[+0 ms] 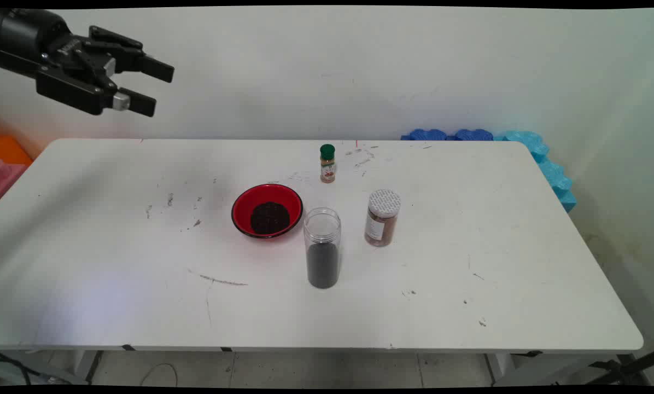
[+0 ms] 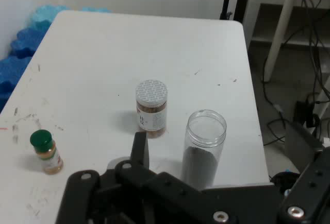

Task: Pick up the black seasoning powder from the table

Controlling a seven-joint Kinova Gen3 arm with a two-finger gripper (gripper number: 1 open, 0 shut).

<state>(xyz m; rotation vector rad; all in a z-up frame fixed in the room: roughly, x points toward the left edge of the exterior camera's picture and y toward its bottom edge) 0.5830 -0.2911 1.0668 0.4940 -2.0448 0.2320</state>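
The black two-finger pincer [image 1: 155, 86] hangs spread and empty high at ten o'clock, well apart from the white counter [image 1: 114, 262]. Nearest below stands a red bowl of dark grains [image 1: 267, 210]; a clear open-topped jar half full of dark grains [image 1: 322, 247] sits at its four o'clock.

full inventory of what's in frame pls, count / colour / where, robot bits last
bowl: 1, red with black rim, a dark heap inside, table centre
open jar: 1, clear, no lid, part full of dark contents, just right of the bowl and nearer the camera
lidded jar: 1, clear with white lid, brown contents, right of the open jar
spice bottle: 1, small, green cap, brownish contents, behind the bowl toward the wall
table: 1, white, scuffed with dark marks
foam pieces: several, blue, against the wall at the table's far right corner
orange and pink items: partly seen off the table's left end, cannot tell what they are
gripper: 1, black, open, raised high at upper left, holding nothing
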